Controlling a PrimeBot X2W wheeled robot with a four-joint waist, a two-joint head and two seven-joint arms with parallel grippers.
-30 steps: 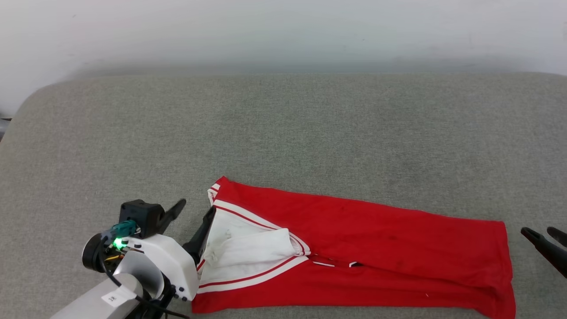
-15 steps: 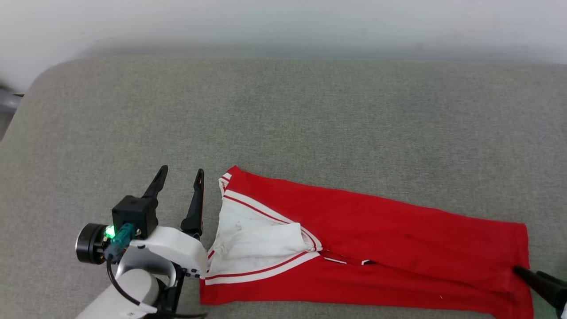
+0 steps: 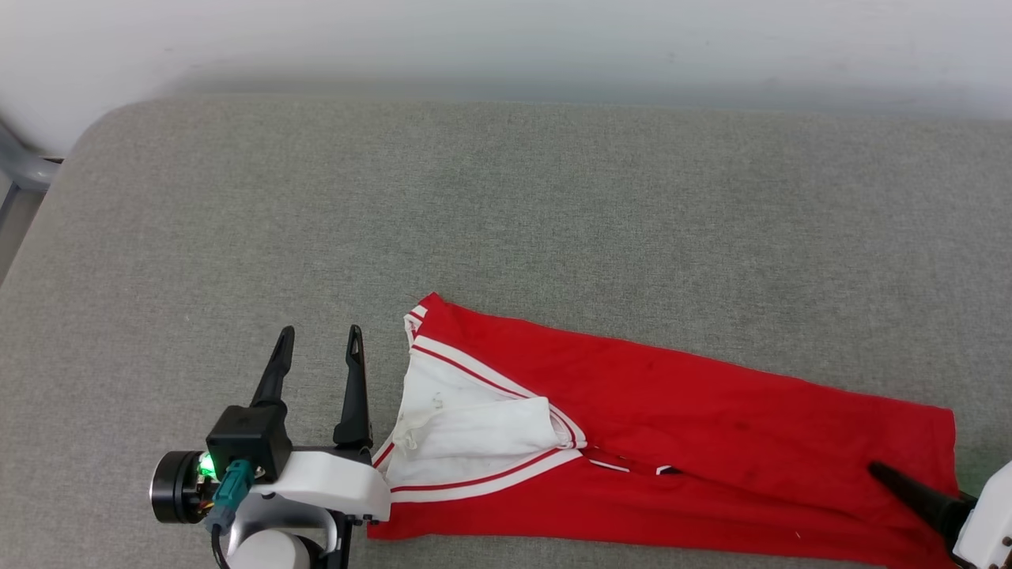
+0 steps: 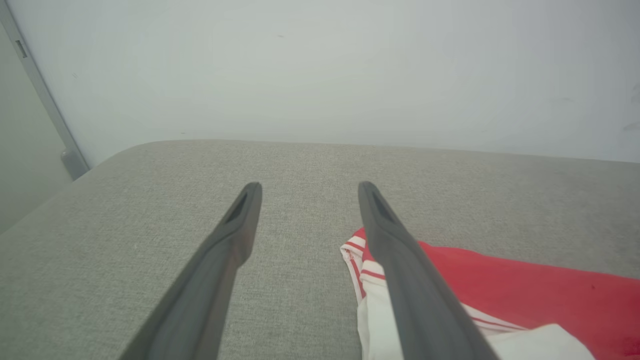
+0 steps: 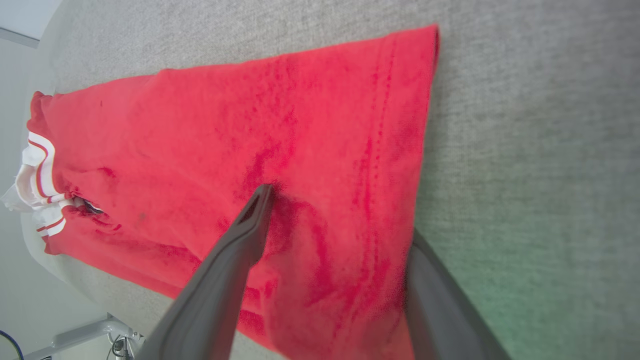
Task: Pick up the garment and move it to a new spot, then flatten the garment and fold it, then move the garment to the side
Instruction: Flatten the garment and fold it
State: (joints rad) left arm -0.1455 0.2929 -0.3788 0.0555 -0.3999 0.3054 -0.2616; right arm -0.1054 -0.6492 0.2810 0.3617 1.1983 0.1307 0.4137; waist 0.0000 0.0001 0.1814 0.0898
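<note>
The garment [image 3: 672, 427] is a red jersey folded into a long strip, lying on the grey cushion [image 3: 506, 221]. Its white sleeve and striped trim [image 3: 474, 431] are at the left end. My left gripper [image 3: 318, 338] stands open just left of that trimmed end, fingers pointing away from me and not touching the cloth. In the left wrist view, the left gripper [image 4: 308, 187] has bare cushion between its fingers and the garment [image 4: 525, 290] to its right. My right gripper [image 5: 340, 212] is open at the hem end of the garment [image 5: 300, 125]. One finger [image 3: 909, 490] lies on the red cloth, the other at the hem's edge.
A white wall [image 3: 506, 39] runs behind the cushion. A grey metal frame [image 3: 24, 170] stands past the cushion's left end. The garment's near side lies close to the cushion's front edge. Bare cushion stretches behind the garment and to its left.
The camera has shifted. My left gripper has come off the trimmed end and turned to point straight away. My right gripper has moved in from the right onto the hem end.
</note>
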